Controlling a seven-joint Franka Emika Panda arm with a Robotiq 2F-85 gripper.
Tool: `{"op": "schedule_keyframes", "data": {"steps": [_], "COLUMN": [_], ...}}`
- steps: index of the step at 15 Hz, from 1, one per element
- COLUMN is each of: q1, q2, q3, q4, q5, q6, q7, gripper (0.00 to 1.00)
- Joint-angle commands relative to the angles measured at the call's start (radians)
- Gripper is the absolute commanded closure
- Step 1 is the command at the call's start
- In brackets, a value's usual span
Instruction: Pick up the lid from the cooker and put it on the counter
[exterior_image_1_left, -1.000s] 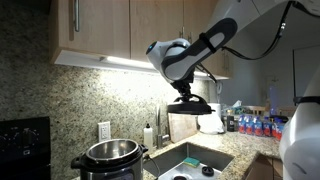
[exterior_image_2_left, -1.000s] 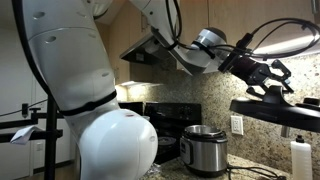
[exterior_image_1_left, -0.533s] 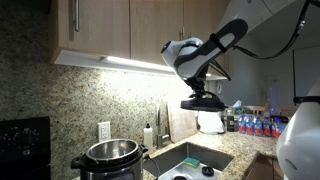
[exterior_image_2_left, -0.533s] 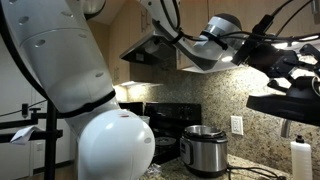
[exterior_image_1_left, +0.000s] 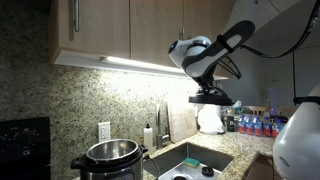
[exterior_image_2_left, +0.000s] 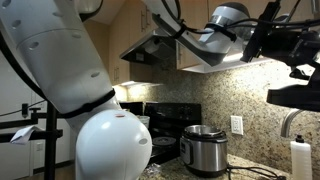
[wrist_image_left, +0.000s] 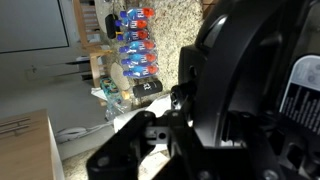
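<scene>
Arm's swung on since a sec ago: the lid (exterior_image_1_left: 212, 100) has gone further from the cooker (exterior_image_1_left: 112, 157), out toward the bottle end. In an exterior view, fingers (exterior_image_1_left: 211, 91) are clamped tight on the lid's top handle. Lid hangs level in mid-air, high over the sink (exterior_image_1_left: 190, 160) and white plastic bag, well apart from the cooker, which stands uncovered on the granite table (exterior_image_1_left: 243, 148). In an exterior view, lid (exterior_image_2_left: 296, 97) is at the right frame edge; cooker (exterior_image_2_left: 205, 150) sits low, near the black stove (exterior_image_2_left: 165, 118). Wrist view: black, blurry gripper parts fill most of the frame, w/ blue-labelled bottles (wrist_image_left: 135, 48) behind.
</scene>
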Motion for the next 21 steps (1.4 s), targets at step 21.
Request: {"op": "schedule_keyframes", "data": {"steps": [21], "q1": [-0.053], "q2": [0.116], "q3": [-0.116], "q4": [0.042], "q5": [-0.064], "q6": [0.277], "q7": [0.06], "gripper": [0.96]}}
